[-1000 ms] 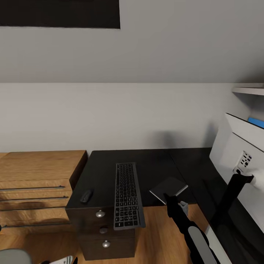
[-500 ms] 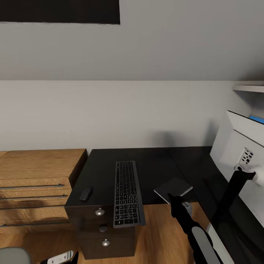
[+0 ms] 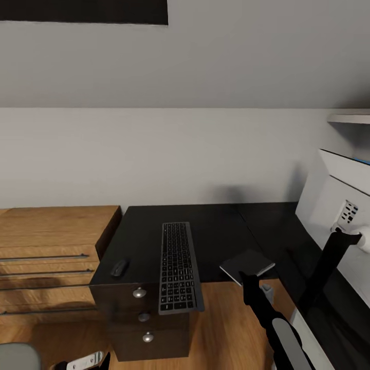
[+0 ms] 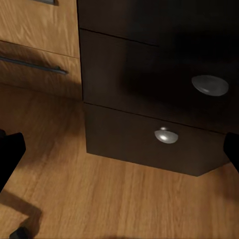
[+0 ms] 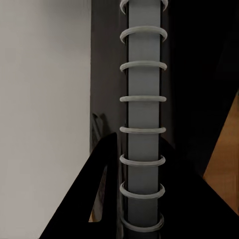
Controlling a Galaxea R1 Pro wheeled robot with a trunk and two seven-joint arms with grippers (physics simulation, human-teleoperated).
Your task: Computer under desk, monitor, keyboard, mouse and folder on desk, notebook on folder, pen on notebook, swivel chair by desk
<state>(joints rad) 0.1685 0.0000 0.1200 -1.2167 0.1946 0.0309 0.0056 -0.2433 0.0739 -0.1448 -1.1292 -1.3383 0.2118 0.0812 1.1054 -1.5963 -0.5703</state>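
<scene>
Notebook (image 3: 247, 265) dark-covered, spiral-bound, clamped in right tool (image 3: 252, 280) over desk (image 3: 216, 231) edge; left tool state unclear.

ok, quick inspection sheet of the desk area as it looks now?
Surface: black desk, top mostly bare.
Job's things: dark slim keyboard lies on the desk, its near end overhanging the front edge; small black mouse lies on the desk left of the keyboard; dark spiral-bound notebook is held at the desk's front edge; white-backed monitor stands at the right on a black stand.
Clutter: nothing seen.
Grippers: right pincer shut on the notebook's spiral edge; left pincer open, low, facing the desk's drawers.
Cables: nothing seen.
Surroundings: wooden dresser left of the desk, wall shelf upper right, wood floor.
</scene>
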